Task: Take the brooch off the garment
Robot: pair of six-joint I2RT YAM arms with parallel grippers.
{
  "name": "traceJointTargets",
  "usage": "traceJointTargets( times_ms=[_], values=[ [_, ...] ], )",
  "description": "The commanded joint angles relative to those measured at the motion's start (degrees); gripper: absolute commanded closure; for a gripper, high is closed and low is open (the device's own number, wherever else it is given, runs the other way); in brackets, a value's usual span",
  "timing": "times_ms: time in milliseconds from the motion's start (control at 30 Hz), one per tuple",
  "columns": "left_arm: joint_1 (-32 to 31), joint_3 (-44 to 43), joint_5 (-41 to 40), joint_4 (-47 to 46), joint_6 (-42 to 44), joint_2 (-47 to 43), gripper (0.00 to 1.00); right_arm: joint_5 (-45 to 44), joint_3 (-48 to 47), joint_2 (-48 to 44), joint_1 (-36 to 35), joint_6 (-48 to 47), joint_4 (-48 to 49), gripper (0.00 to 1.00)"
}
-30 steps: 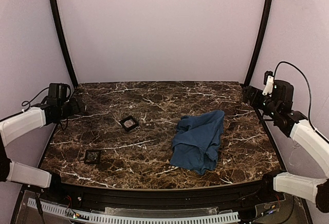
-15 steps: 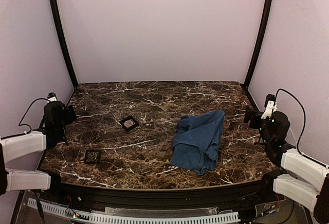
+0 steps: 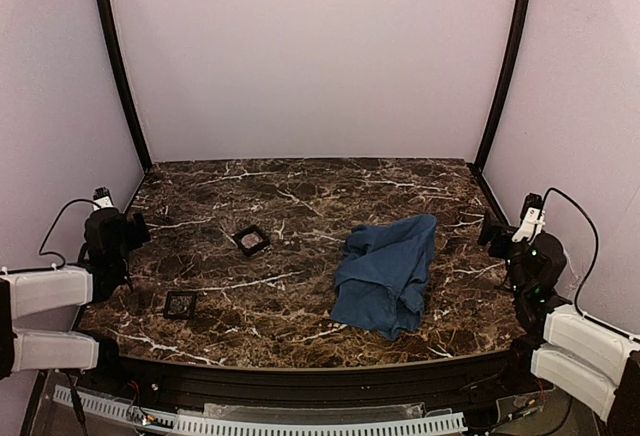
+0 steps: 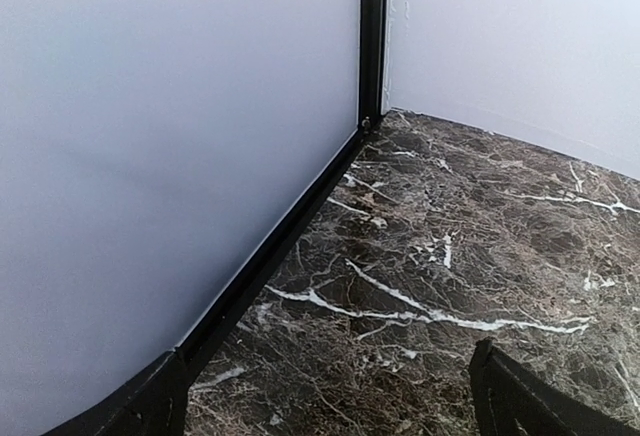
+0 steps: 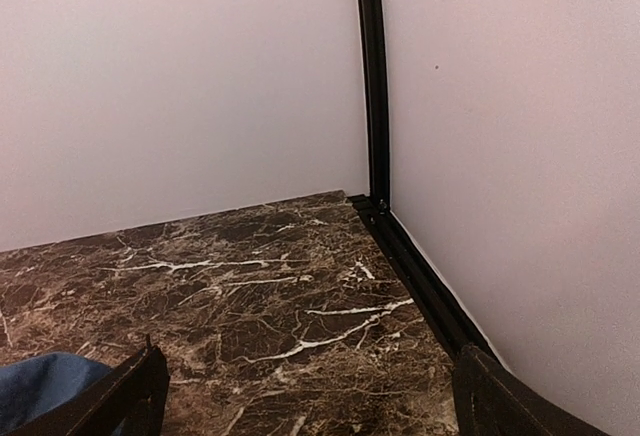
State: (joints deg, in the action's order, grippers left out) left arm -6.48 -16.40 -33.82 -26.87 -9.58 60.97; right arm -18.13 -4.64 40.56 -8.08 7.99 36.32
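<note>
Brooch [image 3: 250,242]: tiny pale piece, apparently lying in the farther black tray [image 3: 263,236], well apart from the garment [image 3: 385,274].
Handling: judged light, stiff, easily flicked or dropped; it is best pinched gently across its edges.
Left gripper [image 4: 328,356]: jaws spread wide, nothing held.
Right gripper [image 5: 308,356]: jaws spread wide, nothing held, at the right edge of the table [image 3: 300,196].

On the table [image 3: 300,196], everything lies between our left fingers [image 3: 138,224] and our right fingers [image 3: 488,232]. The garment [image 3: 385,276] lies near our right fingers, on their inner side; the right wrist view shows its edge [image 5: 40,381] just beside one finger. The brooch [image 3: 251,242] lies in a tray [image 3: 245,231] well inward of our left fingers. A second tray [image 3: 181,295] sits nearer the arm bases, behind those fingertips.
</note>
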Motion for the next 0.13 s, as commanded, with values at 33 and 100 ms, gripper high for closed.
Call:
traceJointTargets(
  times_ms=[33,100],
  values=[
    [0.35,1.16,-0.38,-1.99,0.42,0.5,0.0,-1.53,0.87,-0.85,0.25,-0.34,3.05,0.01],
    [0.4,1.19,-0.49,-2.16,0.39,0.43,0.0,-1.52,0.87,-0.62,0.25,-0.34,3.2,0.01]
  ],
)
